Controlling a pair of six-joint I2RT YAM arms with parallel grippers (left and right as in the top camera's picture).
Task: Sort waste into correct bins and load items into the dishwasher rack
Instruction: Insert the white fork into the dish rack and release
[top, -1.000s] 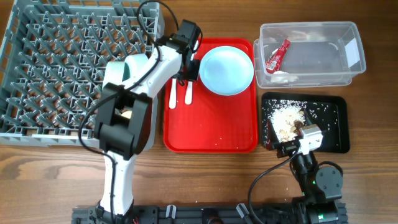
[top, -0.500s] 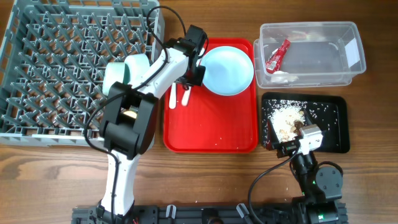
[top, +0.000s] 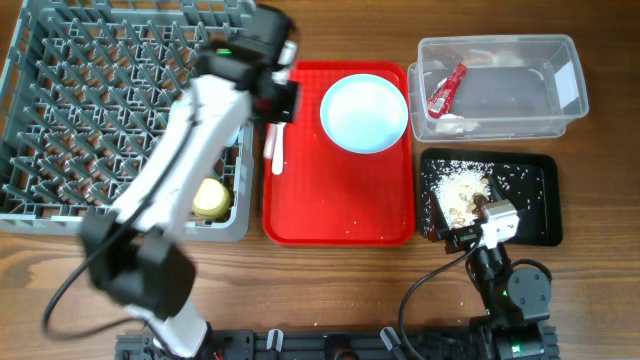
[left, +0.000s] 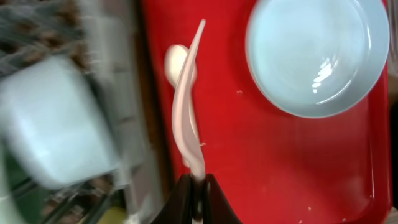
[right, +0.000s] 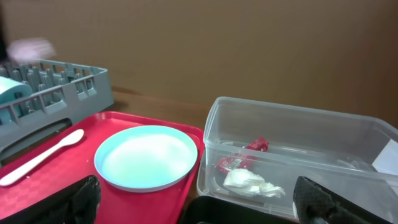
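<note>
1. White plastic, thin and seen edge-on, is what the left gripper (left: 198, 190) is pinching: its fingers are pressed tight on the handle end of what I take for the fork (left: 185, 118). I say fork because the spoon (top: 277, 150) lies flat on the red tray (top: 340, 215) right under it.
2. That arm hangs over the left edge of the red tray, just beside the grey rack (top: 90, 100). The step in hand looks like carrying the fork across to the rack.
3. The yellow cup (top: 210, 198) sits in the rack, at its near right corner.
4. Not yet loaded are the spoon at the left of the red tray and the pale blue plate (top: 364, 112) at its far right.
5. The waste looks sorted. The red wrapper (top: 446, 90) lies in the clear tub (top: 495, 40) at the far right, and the crumbly scraps (top: 462, 188) lie in the black tray (top: 530, 215) just near of it.
6. The right gripper (right: 200, 208) is spread wide and holds nothing, high over the near end of the black tray.
7. The next move calls for bringing the fork over a gap between the pegs and lowering it close before letting go. It is light and slim, so it could twist in the pinch or slip through the grid.
</note>
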